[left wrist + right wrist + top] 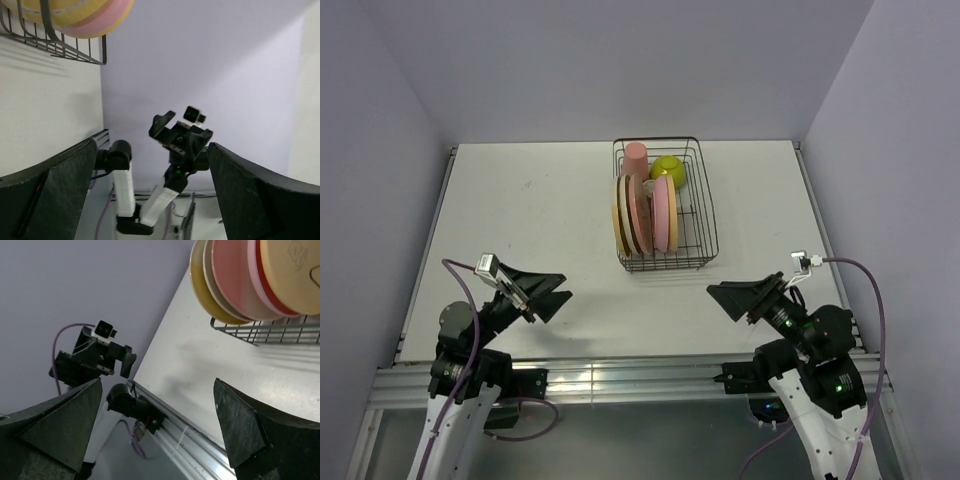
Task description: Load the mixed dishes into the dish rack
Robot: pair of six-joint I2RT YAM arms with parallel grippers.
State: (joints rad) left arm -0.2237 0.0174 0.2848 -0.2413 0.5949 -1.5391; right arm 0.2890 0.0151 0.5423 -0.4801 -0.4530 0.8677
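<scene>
1. The left arm (460, 355) stood at the lower left of the top view, folded at the elbow, its wrist lifted.
2. The left hand (552, 295) pointed right, toward the middle of the frame, jaws spread wide and holding nothing.
3. In the left wrist view, its two dark fingers (50, 195) filled the lower corners.
4. The right arm (815, 360) stood at the lower right, folded the same way.
5. The right hand (725, 300) pointed left, jaws fully apart and empty.
6. In the right wrist view, its fingers (55, 425) sat in the lower corners.
7. The two hands faced each other, well apart.
</scene>
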